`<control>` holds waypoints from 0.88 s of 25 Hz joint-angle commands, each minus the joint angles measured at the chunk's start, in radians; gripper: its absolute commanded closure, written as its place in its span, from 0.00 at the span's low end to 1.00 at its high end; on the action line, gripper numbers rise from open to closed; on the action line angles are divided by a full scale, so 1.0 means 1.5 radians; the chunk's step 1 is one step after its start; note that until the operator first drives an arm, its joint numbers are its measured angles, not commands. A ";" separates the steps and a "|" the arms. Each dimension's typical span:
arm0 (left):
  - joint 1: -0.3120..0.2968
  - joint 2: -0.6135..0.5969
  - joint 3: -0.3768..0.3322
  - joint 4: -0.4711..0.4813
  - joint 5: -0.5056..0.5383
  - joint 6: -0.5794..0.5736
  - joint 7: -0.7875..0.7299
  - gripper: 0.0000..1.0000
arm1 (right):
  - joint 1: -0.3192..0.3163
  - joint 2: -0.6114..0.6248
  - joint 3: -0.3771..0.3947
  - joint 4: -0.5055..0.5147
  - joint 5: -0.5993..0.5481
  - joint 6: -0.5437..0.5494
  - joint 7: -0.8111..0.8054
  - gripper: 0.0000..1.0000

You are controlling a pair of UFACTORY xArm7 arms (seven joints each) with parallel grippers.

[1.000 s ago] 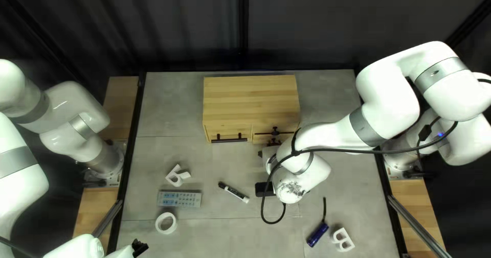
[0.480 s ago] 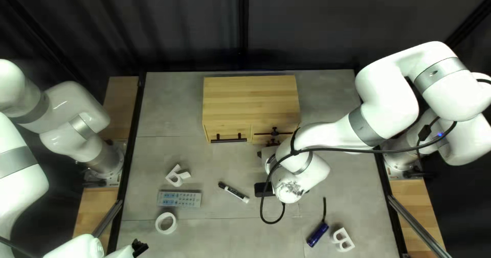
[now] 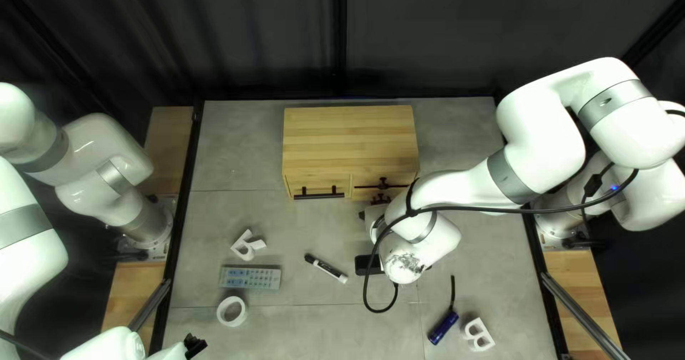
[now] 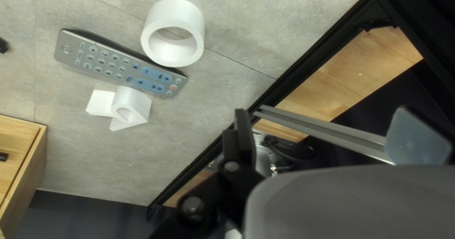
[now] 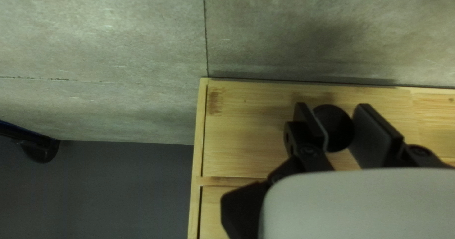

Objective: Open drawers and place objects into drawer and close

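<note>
The right hand [image 5: 332, 108], partly closed, grips a black knob [image 5: 334, 127] on the wooden cabinet [image 3: 349, 135], drawers [image 5: 246, 130] apparently shut, while the left hand [image 4: 323, 112] stands wide open, empty. Remote [image 4: 118, 61], tape roll [image 4: 175, 16], marker [image 3: 327, 268] and flashlight [image 3: 444, 327] lie on the counter [image 3: 300, 338]; opening, loading and closing seemingly all remain.

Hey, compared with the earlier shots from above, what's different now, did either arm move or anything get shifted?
Nothing has visibly changed. The right arm and left arm hold their poses, and the wooden drawer cabinet, remote, white ring, marker, blue flashlight and two white letters stay put. Whether the grip changed can't be told: no earlier wrist views.
</note>
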State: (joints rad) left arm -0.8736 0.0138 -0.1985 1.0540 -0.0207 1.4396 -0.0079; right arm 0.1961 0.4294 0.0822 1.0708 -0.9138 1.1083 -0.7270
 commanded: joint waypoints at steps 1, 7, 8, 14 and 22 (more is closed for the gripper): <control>0.000 0.000 0.000 0.000 0.000 0.000 0.000 0.00 | 0.001 0.002 0.001 0.001 0.000 -0.001 0.001 0.98; 0.000 0.000 0.000 0.000 0.000 0.000 0.000 0.00 | 0.002 0.004 0.002 0.001 0.001 -0.001 0.002 0.98; 0.000 0.000 0.000 0.000 0.000 0.000 0.000 0.00 | 0.002 0.004 0.002 0.001 0.001 -0.002 0.002 0.98; 0.000 0.000 0.000 0.000 0.000 0.000 0.000 0.00 | 0.007 0.005 0.005 0.006 0.004 0.006 0.002 0.98; 0.000 0.000 0.000 0.000 0.000 0.000 0.000 0.00 | 0.014 0.005 0.011 0.011 0.009 0.017 0.002 0.98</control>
State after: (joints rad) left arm -0.8736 0.0138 -0.1985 1.0540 -0.0207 1.4396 -0.0079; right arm 0.2156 0.4381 0.0967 1.0873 -0.9008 1.1312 -0.7252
